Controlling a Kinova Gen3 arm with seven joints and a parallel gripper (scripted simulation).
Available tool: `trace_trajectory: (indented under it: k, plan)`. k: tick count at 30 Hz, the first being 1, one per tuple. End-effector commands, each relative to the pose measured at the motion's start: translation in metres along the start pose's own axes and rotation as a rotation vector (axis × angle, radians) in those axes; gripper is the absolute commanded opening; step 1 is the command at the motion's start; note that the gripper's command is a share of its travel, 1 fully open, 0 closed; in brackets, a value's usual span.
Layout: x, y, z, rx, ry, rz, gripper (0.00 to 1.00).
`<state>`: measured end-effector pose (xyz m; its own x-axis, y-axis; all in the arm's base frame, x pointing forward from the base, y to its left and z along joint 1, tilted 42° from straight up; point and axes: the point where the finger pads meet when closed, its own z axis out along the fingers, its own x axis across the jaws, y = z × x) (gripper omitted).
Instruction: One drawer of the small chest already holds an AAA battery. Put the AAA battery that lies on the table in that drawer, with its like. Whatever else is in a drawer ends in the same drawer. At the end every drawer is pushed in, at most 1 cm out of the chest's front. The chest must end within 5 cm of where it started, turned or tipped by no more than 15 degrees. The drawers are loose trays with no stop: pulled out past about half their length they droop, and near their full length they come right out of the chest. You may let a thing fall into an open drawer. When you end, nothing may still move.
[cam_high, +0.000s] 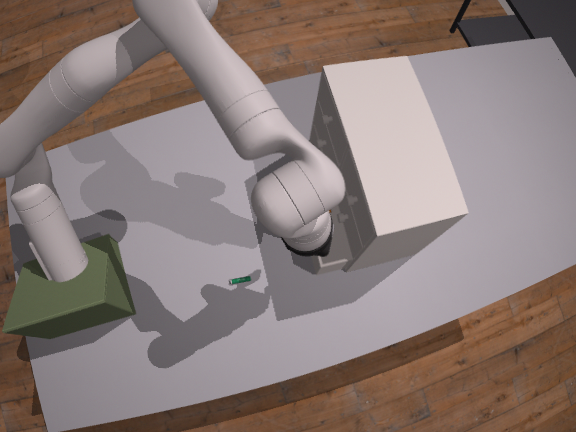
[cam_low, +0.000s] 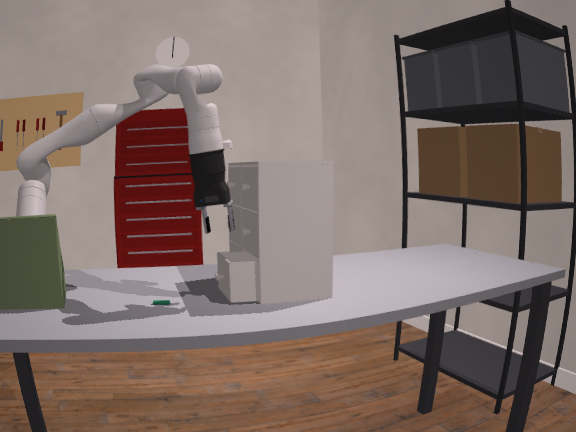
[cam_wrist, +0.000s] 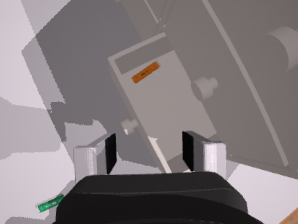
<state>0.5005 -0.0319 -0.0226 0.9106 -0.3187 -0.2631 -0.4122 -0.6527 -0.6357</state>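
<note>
One AAA battery (cam_high: 240, 280) lies green on the bench (cam_high: 450, 310), left of the chest (cam_high: 395, 145) and well apart from it. The bottom drawer (cam_low: 239, 276) stands pulled out — an orange AAA battery shows inside, so it looks like the right drawer. The end effector (cam_low: 218, 220) hangs above it, fingers wide and empty. Left to do: picking up the green battery, loading, closing. The green pedestal (cam_high: 95, 305) sits far left; nothing blocks the battery.

Green battery (cam_high: 240, 280) flat on table (cam_high: 150, 360)
</note>
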Motion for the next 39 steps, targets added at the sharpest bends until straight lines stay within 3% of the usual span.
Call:
trace_trajectory:
  k: [1,24,39]
  plan:
    - [0.001,0.001,-0.003,0.002,0.003,-0.019,1.00]
    - [-0.009,0.005,-0.017,0.009,-0.017,-0.277,1.00]
    - [-0.019,0.009,-0.031,0.018,-0.039,-0.555,1.00]
